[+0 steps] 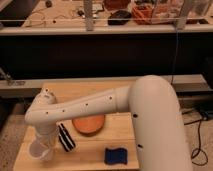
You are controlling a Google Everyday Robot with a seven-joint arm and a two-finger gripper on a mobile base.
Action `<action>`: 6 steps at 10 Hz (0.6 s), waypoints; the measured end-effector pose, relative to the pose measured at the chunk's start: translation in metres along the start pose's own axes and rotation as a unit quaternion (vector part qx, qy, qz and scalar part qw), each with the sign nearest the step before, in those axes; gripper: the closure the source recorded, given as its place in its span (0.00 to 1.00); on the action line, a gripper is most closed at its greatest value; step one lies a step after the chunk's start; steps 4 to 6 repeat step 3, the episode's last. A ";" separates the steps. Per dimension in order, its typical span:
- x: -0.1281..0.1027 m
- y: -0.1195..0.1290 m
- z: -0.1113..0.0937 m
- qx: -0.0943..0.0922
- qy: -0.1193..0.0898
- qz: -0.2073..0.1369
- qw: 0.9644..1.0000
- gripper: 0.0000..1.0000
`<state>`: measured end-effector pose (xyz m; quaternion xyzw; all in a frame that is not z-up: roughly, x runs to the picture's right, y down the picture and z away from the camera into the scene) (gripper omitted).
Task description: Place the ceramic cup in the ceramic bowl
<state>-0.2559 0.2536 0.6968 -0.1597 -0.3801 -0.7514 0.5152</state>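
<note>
The ceramic cup (40, 150) is small, white and round, and stands at the front left corner of the wooden table (95, 90). The ceramic bowl (89, 125) is a shallow orange dish in the middle of the table, partly covered by my white arm. My gripper (59, 140) hangs down from the wrist right beside the cup, on its right, between cup and bowl. A black and white striped object lies just left of the bowl's rim. The arm hides where the gripper meets the cup.
A blue folded cloth (116, 156) lies at the table's front, right of the bowl. My bulky white arm (150, 115) covers the table's right side. A dark shelf unit (105, 30) with cluttered items stands behind the table.
</note>
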 end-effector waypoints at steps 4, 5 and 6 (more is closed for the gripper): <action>0.013 0.015 -0.030 0.010 0.015 0.005 1.000 0.99; 0.013 0.015 -0.030 0.010 0.015 0.005 1.000 0.99; 0.013 0.015 -0.030 0.010 0.015 0.005 1.000 0.99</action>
